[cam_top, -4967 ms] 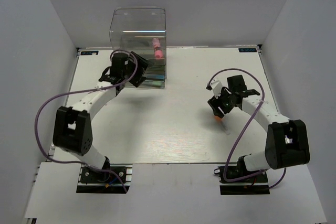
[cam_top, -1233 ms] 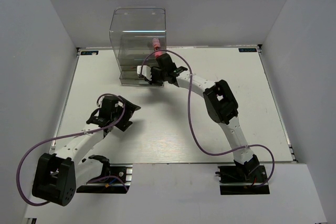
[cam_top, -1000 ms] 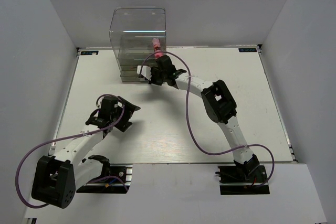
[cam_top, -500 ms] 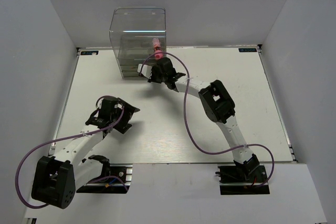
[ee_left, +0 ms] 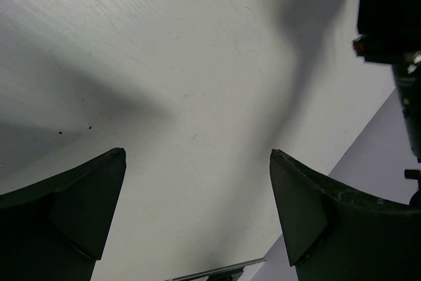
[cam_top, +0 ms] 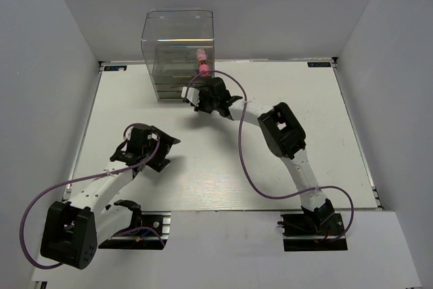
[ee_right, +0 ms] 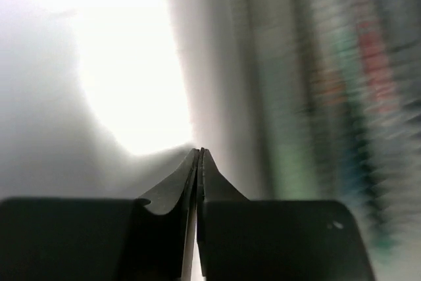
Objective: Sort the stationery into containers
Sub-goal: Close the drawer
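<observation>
Box [cam_top: 177,38] clear; tube [cam_top: 201,62] pink; table [cam_top: 216,167] white; cables [cam_top: 239,153] purple.

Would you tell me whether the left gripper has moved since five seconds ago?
Yes. The left gripper was at the front of the clear box then. It now sits well back toward the near edge of the table, away from the box, jaws open.

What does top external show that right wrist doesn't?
Only top external: the whole clear box, the pink tube inside it, and the left gripper open over the table. Only right wrist: the fingers pressed shut with nothing between them, and coloured streaks close by, too blurred to identify. Both: the right gripper at the box's drawer base.
</observation>
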You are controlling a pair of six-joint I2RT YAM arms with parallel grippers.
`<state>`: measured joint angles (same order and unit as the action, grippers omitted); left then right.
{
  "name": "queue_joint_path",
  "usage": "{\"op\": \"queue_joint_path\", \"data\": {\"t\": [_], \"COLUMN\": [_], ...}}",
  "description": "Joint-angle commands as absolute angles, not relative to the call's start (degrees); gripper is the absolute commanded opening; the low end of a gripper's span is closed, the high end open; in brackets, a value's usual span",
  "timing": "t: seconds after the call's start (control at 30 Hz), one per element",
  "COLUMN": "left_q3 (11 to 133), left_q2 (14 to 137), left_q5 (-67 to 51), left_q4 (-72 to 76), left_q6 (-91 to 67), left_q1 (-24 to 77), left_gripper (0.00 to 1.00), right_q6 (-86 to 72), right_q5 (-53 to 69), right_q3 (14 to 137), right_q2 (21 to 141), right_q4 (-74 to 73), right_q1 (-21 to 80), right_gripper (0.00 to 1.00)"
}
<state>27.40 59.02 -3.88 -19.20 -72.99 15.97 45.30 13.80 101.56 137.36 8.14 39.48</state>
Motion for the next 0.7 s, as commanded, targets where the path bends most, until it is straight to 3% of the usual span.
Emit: {"op": "queue_joint_path", "data": {"t": [0.0, 0.03, 0.13, 0.27, 0.33, 0.53, 0.67], "left_q3": [28.39, 27.69, 27.69, 28.21, 28.82, 31.9, 31.9], "left_q2": [57.74, 57.74, 57.74, 57.22, 57.22, 57.22, 57.22], "left_q5": [-5.26, -5.27, -6.77, -7.29, -7.29, -7.29, -7.29], "left_q4": [-16.27, -13.91, -9.77, -3.88, -3.34, -2.11, -1.41], "left_q6": [-73.21, -73.21, -70.5, -66.1, -64.34, -57.57, -56.51], "left_q1": [15.73, 15.73, 16.26, 16.78, 16.79, 16.79, 16.79], "left_gripper": [1.0, 1.0, 1.0, 1.0, 1.0, 1.0, 1.0], "right_q6": [43.86, 42.99, 36.23, 23.52, 20.41, 14.59, 16.26], "right_q5": [29.48, 30.57, 31.73, 29.89, 25.0, 11.79, 9.32], "right_q3": [96.1, 94.67, 90.01, 88.86, 89.03, 88.95, 79.41], "right_q2": [127.54, 126.05, 118.76, 113.74, 111.29, 105.92, 98.89], "right_q4": [0.62, 0.27, 0.36, -4.55, -5.88, -13.88, -10.03], "right_q1": [38.41, 38.23, 36.84, 34.19, 32.88, 30.85, 28.75], "right_gripper": [0.04, 0.19, 0.5, 0.66, 0.9, 0.9, 0.9]}}
